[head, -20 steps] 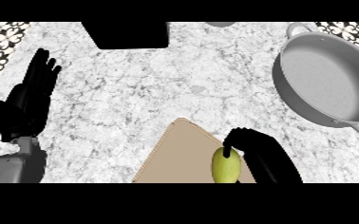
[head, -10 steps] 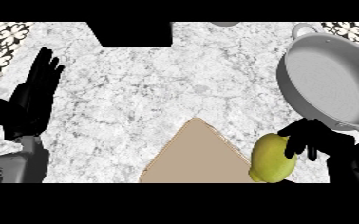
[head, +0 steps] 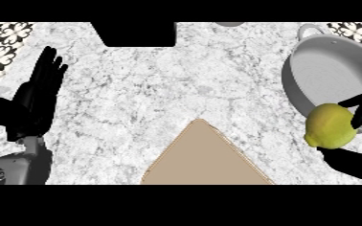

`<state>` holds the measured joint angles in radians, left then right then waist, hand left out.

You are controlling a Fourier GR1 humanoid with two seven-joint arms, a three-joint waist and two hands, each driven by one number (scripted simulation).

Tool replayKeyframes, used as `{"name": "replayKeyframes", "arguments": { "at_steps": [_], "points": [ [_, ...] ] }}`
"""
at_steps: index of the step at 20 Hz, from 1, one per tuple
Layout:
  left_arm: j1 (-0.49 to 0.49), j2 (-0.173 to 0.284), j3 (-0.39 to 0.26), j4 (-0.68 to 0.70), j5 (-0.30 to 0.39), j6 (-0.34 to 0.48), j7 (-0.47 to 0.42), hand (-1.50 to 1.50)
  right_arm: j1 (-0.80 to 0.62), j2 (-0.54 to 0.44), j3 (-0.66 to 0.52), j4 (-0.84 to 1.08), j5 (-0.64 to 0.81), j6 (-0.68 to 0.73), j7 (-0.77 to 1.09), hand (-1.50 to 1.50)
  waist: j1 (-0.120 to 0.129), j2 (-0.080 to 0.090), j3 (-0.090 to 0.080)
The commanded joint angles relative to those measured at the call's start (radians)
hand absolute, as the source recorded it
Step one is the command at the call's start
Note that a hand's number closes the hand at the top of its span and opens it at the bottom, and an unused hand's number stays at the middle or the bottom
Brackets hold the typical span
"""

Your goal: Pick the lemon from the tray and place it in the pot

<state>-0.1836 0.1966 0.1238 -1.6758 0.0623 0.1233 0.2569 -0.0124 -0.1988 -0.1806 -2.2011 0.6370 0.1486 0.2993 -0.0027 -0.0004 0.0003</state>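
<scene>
A: At 3 o'clock, hard against the right edge, sits the lemon [head: 330, 126]. It's off the tray [head: 205, 160] and overlaps the pot's [head: 324, 79] near rim at the 5 o'clock side.

B: Long axis?

A: Hard to call, it reads almost round. Slightly longer from 1 o'clock to 7 o'clock, with a small nub at the 7 o'clock end. Can't tell more.

B: Right hand?

A: Right hand [head: 345, 162] is grasping the lemon. Black fingers curl at the fruit's upper right and a dark mass sits below it. Most of the hand is cut off by the right edge, so the contact points are hidden.

B: Is the lemon inside the pot?

A: Can't tell height. It covers the rim, that's all that shows.

B: Pot?

A: Grey, round, at 2 o'clock, one loop handle at its top. Right side cropped.

B: Tray?

A: Tan, at 6 o'clock, one corner pointing to 12. Lower part cut off.

B: Left hand?

A: Left hand [head: 35, 98] at 9 o'clock, released, fingers straight and pointing up, resting by the left edge, holding nothing. Grey forearm [head: 25, 165] below it.

B: Anything else?

A: Black block [head: 138, 33] at 12 o'clock on the marble counter [head: 176, 86], top cut off, can't identify. Small grey shape [head: 228, 23] next to it, mostly cropped.
</scene>
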Motion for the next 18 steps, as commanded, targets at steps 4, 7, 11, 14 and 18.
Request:
{"name": "replayKeyframes", "arguments": {
  "at_steps": [4, 7, 11, 14, 18],
  "points": [
    [-0.070, 0.049, 0.065, 0.081, 0.061, -0.064, -0.009, 0.00, -0.170, -0.071, -0.190, 0.270, -0.187, 0.004, -0.063, 1.50, 0.003, 0.003, 0.000],
    [0.033, 0.006, 0.015, 0.000, 0.022, -0.048, -0.028, 0.00, -0.170, -0.091, -0.217, 0.422, -0.178, -0.037, -0.180, 1.50, 0.010, 0.001, 0.000],
    [-0.053, -0.014, -0.011, 0.026, -0.013, 0.001, 0.011, 0.00, -0.202, -0.205, -0.199, 0.529, 0.068, -0.152, -0.270, 1.50, 0.019, 0.011, 0.001],
    [-0.031, 0.007, 0.026, 0.059, 0.019, -0.038, -0.043, 0.00, -0.247, -0.250, -0.210, 0.684, 0.173, -0.260, -0.316, 1.50, 0.029, 0.013, 0.000],
    [-0.083, -0.005, -0.005, 0.026, -0.007, -0.003, 0.044, 0.00, -0.363, -0.229, -0.169, 0.955, 0.258, -0.406, -0.370, 1.50, 0.026, 0.007, 0.001]
  ]
}}
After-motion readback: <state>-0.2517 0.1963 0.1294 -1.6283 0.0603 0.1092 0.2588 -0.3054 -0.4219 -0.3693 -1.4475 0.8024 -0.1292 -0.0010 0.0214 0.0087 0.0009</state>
